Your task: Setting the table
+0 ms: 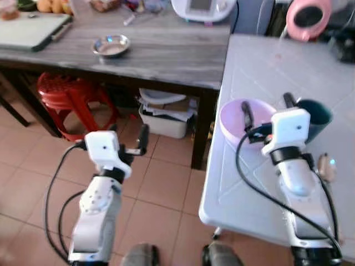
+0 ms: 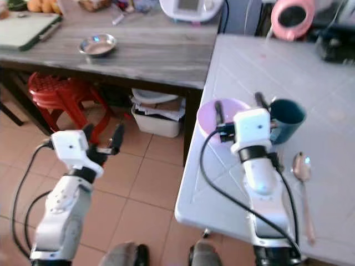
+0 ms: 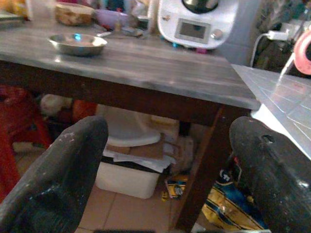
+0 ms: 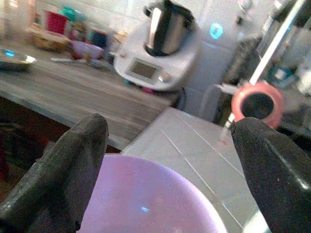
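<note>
The white tiled table (image 2: 310, 88) carries a round pink plastic bowl (image 2: 209, 119) near its edge, just beside a teal mug (image 2: 285, 119). The right gripper (image 2: 238, 108), fingers spread, hovers over the bowl; a careless push could slide it off. The left gripper (image 1: 128, 138) idles, fingers spread.

Pink plastic bowl (image 2: 222, 115) and dark teal mug (image 2: 287, 120) stand apart, small gap btwn. White tiled tabletop (image 2: 288, 66) beyond: open room. Metal spoon (image 2: 303, 169) lies nr front edge.
</note>
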Robot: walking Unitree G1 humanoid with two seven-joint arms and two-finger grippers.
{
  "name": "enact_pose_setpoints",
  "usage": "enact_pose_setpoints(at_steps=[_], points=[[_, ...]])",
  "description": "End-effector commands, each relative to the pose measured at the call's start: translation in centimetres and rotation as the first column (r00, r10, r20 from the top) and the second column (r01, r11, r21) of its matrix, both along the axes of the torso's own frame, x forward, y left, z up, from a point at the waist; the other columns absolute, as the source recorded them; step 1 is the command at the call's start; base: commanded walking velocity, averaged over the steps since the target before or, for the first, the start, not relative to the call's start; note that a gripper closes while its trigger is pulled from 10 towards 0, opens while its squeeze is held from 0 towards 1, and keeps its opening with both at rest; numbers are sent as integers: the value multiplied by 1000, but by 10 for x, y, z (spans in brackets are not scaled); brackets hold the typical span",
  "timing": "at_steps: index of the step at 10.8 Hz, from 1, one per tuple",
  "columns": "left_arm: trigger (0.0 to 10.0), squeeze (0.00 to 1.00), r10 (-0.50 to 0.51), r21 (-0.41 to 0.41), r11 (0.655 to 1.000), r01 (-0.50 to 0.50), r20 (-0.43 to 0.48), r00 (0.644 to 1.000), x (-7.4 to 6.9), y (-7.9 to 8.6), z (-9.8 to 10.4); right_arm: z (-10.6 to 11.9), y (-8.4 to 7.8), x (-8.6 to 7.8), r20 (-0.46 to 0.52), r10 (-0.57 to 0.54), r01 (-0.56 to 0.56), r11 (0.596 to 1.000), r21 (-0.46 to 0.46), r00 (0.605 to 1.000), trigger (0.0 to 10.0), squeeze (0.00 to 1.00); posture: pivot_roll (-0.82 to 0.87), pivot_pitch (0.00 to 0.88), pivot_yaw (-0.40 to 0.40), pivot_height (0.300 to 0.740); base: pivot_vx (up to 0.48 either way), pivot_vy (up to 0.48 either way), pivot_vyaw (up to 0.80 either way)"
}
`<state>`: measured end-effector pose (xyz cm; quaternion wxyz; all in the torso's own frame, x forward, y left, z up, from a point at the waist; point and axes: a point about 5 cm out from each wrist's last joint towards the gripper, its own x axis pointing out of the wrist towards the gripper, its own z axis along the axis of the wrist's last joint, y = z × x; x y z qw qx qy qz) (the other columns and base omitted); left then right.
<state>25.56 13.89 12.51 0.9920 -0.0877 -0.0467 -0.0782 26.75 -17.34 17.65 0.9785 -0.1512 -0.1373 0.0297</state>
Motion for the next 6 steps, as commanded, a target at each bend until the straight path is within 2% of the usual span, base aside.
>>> enact_pose_setpoints(at_steps=[1, 2, 4, 5, 6], points=[[10000, 0, 6, -1, 1000, -6, -18, 1000, -2, 3, -3, 1, 1, -1, 2, 15, -14, 1000, -26, 1000, 10000, 337, -43, 118, 32, 740, 0, 0, 0], [10000, 0, -8, -2, 1000, 8, -24, 1000, -2, 1, -4, -2, 2, -2, -9, 21, -21, 999, -31, 1000, 10000, 1000, -45, 120, 31, 740, 0, 0, 0], [10000, 0, -21, -4, 1000, 21, -30, 999, -2, 0, -4, -7, 5, -4, -50, 37, -40, 998, -57, 998, 10000, 1000, -49, 125, 33, 740, 0, 0, 0], [10000, 0, -28, -3, 1000, 28, -33, 999, -2, -1, -5, -14, 13, -2, -139, 112, -128, 986, -111, 984, 10000, 1000, -53, 127, 34, 740, 0, 0, 0], [10000, 0, -32, -4, 999, 32, -37, 999, -1, -3, -6, -17, 16, -3, -173, 130, -155, 979, -136, 976, 10000, 1000, -54, 128, 34, 740, 0, 0, 0]])
